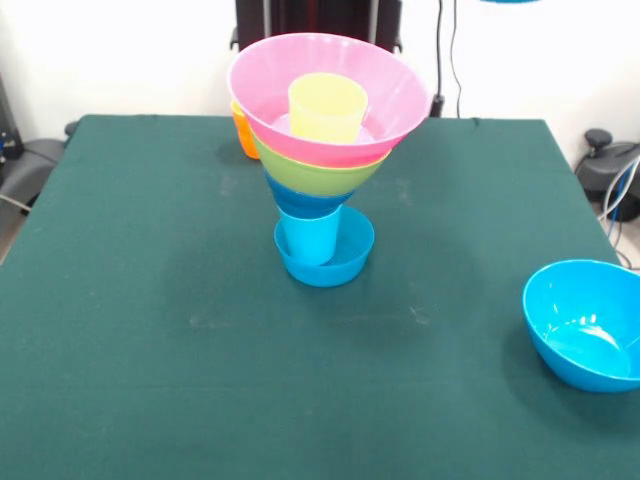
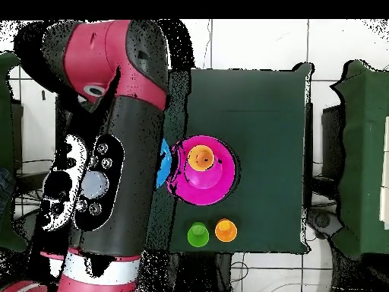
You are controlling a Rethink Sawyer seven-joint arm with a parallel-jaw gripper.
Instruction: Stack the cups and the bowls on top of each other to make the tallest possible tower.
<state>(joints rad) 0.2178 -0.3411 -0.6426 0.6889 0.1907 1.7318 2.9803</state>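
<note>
The tower (image 1: 320, 170) stands mid-table. A small blue bowl (image 1: 345, 262) is its base, with a light blue cup (image 1: 308, 238) in it. Above come a blue bowl (image 1: 303, 203), a lime green bowl (image 1: 318, 176) and the big pink bowl (image 1: 385, 100). A yellow cup (image 1: 327, 106) sits in the pink bowl. From overhead the pink bowl (image 2: 211, 181) and yellow cup (image 2: 200, 157) show. An orange cup (image 1: 243, 132) stands behind the tower; overhead it (image 2: 226, 230) is beside a green cup (image 2: 197, 234). A large blue bowl (image 1: 585, 325) lies at the front right. My gripper is hidden.
The red and black arm (image 2: 106, 152) fills the left of the overhead view, with a blue edge (image 2: 162, 163) beside it. A blue sliver (image 1: 510, 1) shows at the front view's top edge. The green table (image 1: 150, 300) ends near the large blue bowl.
</note>
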